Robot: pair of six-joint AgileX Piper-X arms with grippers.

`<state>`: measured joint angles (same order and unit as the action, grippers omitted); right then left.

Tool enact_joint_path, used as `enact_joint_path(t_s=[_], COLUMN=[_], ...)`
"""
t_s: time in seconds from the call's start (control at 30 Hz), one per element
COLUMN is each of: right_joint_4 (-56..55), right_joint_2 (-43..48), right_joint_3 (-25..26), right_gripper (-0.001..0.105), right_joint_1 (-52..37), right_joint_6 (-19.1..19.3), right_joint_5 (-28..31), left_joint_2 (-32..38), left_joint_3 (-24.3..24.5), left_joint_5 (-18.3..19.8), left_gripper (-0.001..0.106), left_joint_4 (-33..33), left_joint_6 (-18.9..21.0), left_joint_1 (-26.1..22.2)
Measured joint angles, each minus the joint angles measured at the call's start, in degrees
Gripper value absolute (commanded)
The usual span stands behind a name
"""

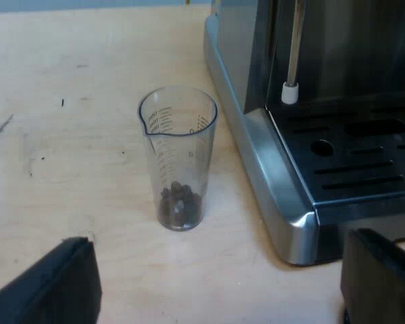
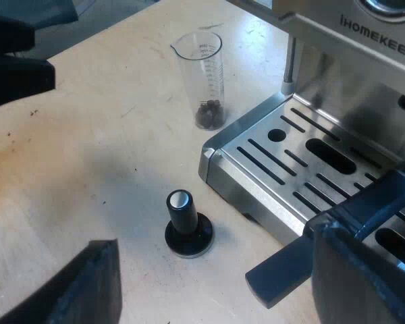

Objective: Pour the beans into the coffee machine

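Evidently you're at the approach: your left gripper point(image 1: 223, 239), fingers wide and empty like those of your right gripper point(image 2: 211, 237), faces the measuring glass point(image 1: 177, 162), upright on the table point(image 1: 67, 169) just beside the espresso machine point(image 1: 283, 202), long axis vertical, spout turned away from it; next, close squarely around its wall.

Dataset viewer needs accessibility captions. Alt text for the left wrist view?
A clear measuring glass with a few coffee beans at its bottom stands upright on a wooden table, close beside the espresso machine's front corner. The open left gripper is short of the glass, not touching it; a steam wand hangs over the machine's drip tray.
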<state>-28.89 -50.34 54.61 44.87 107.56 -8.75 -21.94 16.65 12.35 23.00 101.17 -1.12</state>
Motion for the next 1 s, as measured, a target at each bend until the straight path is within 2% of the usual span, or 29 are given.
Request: enact_joint_path(t_s=[0.1,0.27,0.5,0.73,1.0], right_joint_4=[0.00,0.00,0.00,0.00,0.00], right_joint_2=[0.00,0.00,0.00,0.00,0.00], right_joint_3=[0.00,0.00,0.00,0.00,0.00], right_gripper=[0.062,0.062,0.062,0.062,0.062], right_joint_1=[0.00,0.00,0.00,0.00,0.00], right_joint_6=[0.00,0.00,0.00,0.00,0.00], right_joint_5=[0.00,0.00,0.00,1.06,1.14], left_joint_2=[0.00,-2.29,-11.64,-22.27,-28.80], left_joint_3=[-2.00,-2.52,-2.52,-2.52,-2.52], left_joint_5=[0.00,0.00,0.00,1.38,1.37], left_gripper=[0.083,0.083,0.083,0.083,0.083], left_joint_4=[-2.52,-4.63,-12.12,-24.47,-31.88], left_joint_6=[0.19,0.67,2.55,2.79,2.79], left_joint_1=[0.00,0.00,0.00,0.00,0.00])
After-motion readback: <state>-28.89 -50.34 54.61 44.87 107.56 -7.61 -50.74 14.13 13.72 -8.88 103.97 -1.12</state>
